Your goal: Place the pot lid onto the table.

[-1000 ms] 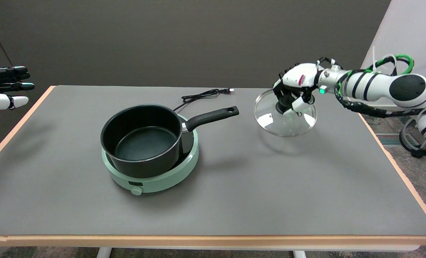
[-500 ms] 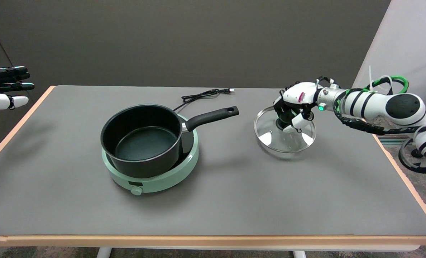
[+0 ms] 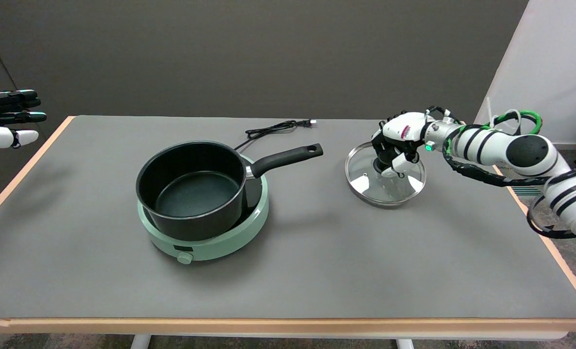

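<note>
Left hand point(image 3: 7, 118) idle in the air beyond the worktop's left edge, near the far-left corner. Grey worktop point(image 3: 317, 271) with a tan rim. Left of centre: mint-green hotplate point(image 3: 220, 242), black pot point(image 3: 191, 186) sitting on it, pot uncovered, handle pointing toward the far-right corner. Black power cord point(image 3: 273, 128) trails from behind the hotplate toward the far edge, plug lying loose. Toward the far-right corner: glass pot lid point(image 3: 384, 182), metal rim, lying about flat on or just above the worktop; contact not clear. Right hand point(image 3: 398, 143) over the lid's middle, fingers point(image 3: 400, 164) clamped on its black knob. Right arm point(image 3: 510, 152) reaches in across the right edge.
</note>
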Robot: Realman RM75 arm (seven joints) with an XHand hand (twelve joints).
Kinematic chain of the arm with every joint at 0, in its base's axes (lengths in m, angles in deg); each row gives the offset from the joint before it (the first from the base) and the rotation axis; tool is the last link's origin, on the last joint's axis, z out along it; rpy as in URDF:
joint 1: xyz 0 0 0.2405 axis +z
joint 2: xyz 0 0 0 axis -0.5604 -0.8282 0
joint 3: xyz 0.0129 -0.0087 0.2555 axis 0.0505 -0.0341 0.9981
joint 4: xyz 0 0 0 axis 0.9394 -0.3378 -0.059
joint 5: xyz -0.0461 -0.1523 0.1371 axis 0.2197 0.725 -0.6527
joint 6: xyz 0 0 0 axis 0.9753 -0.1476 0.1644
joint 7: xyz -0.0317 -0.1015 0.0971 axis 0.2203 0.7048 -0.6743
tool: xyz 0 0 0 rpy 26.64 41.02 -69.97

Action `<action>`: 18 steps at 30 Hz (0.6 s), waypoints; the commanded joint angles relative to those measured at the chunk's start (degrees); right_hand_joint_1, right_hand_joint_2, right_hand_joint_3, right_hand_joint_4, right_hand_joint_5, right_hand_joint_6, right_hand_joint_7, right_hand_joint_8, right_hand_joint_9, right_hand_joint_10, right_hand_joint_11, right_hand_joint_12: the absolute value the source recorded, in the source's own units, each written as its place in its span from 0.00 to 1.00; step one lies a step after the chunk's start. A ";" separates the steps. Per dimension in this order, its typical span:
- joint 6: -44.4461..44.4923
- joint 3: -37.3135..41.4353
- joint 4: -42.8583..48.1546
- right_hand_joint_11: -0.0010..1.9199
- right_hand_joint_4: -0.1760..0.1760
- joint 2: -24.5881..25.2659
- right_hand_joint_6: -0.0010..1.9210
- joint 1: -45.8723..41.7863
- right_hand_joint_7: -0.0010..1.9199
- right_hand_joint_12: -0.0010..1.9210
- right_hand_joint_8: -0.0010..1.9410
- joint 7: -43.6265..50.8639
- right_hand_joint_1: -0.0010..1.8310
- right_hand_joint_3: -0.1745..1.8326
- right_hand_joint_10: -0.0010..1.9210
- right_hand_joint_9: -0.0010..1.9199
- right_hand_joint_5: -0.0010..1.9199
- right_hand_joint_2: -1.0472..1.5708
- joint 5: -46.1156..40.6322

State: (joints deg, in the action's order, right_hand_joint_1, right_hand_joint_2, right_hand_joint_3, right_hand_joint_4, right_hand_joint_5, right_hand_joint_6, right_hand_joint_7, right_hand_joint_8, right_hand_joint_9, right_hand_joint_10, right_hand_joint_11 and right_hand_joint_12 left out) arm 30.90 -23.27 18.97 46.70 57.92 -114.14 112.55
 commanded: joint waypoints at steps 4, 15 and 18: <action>-7.82 -13.44 -9.33 0.37 0.42 5.74 0.68 12.30 0.53 0.74 0.57 0.09 0.66 0.29 0.76 0.49 0.41 0.77 2.06; -8.49 -14.38 -11.86 0.37 0.42 7.52 0.68 15.47 0.53 0.73 0.57 0.25 0.66 0.28 0.76 0.49 0.41 0.77 2.06; -9.01 -14.38 -12.14 0.37 0.43 7.57 0.68 15.59 0.53 0.74 0.57 0.25 0.66 0.28 0.77 0.49 0.41 0.77 2.22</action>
State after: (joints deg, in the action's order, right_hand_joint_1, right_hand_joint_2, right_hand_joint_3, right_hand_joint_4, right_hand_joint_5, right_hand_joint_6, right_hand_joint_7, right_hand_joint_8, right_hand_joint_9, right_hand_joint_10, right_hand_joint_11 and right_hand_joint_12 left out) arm 24.93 -33.52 11.29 51.57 67.96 -114.08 114.12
